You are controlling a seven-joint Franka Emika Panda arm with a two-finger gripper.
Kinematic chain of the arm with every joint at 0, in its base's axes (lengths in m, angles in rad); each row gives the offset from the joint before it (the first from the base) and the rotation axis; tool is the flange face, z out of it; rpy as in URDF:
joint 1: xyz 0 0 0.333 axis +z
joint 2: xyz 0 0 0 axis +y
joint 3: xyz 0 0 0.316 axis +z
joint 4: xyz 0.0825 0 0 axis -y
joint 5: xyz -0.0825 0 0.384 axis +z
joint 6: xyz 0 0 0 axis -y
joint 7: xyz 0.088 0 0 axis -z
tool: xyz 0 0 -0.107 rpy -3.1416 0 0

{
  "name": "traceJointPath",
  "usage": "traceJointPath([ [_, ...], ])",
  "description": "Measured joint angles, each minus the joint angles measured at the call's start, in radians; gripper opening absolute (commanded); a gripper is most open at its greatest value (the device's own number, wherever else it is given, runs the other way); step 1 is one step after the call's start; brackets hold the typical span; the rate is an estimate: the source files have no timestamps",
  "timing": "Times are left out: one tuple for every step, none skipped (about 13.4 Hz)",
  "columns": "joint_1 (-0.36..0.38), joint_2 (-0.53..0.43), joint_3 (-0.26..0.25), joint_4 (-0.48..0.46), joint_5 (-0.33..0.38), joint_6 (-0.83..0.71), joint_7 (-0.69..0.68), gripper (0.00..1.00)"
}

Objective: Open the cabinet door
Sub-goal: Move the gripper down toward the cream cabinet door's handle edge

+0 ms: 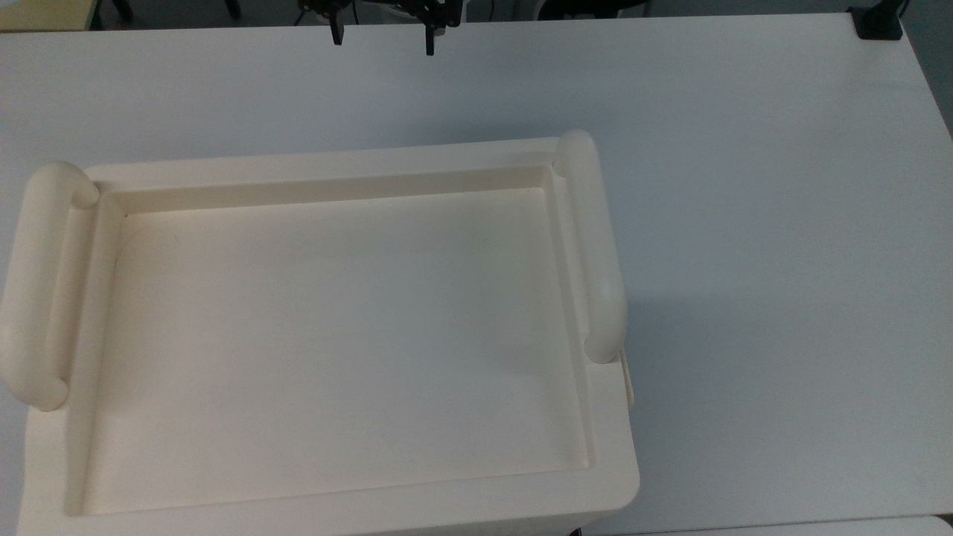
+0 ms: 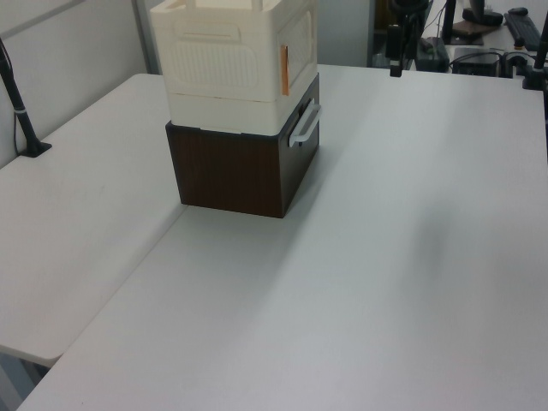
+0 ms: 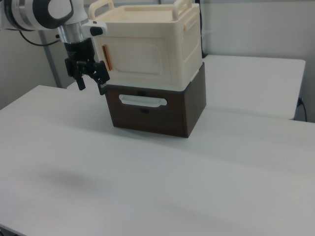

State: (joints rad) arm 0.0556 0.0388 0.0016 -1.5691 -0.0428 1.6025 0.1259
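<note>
on the white table point(image 3: 206, 167) sits the cream cabinet point(image 3: 147, 44), stacked on a dark brown drawer box point(image 3: 157, 110) with a white drawer handle point(image 3: 142, 102). cabinet door point(image 3: 140, 56) faces the camera in the right view, flush and closed, orange strip point(image 3: 105, 57) along its left edge. gripper point(image 3: 91, 80) hangs just off the right view's left of that edge, fingers point(image 1: 335, 33) spread wide, holding nothing, not touching the door.
</note>
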Motion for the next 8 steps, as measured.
traceJointPath([
  [0.000,0.000,0.000,0.000,0.000,0.000,0.000,1.00],
  [0.000,0.000,0.000,0.000,0.000,0.000,0.000,1.00],
  [0.000,0.000,0.000,0.000,0.000,0.000,0.000,1.00],
  [0.001,0.001,0.000,0.000,0.000,0.000,0.000,1.00],
  [0.002,0.002,0.000,0.000,0.000,0.000,0.000,1.00],
  [0.004,0.005,0.000,0.000,0.000,0.000,-0.001,1.00],
  [0.006,0.009,0.001,0.001,0.000,0.014,-0.003,1.00],
  [0.010,0.017,0.001,0.007,0.000,0.052,-0.014,1.00],
])
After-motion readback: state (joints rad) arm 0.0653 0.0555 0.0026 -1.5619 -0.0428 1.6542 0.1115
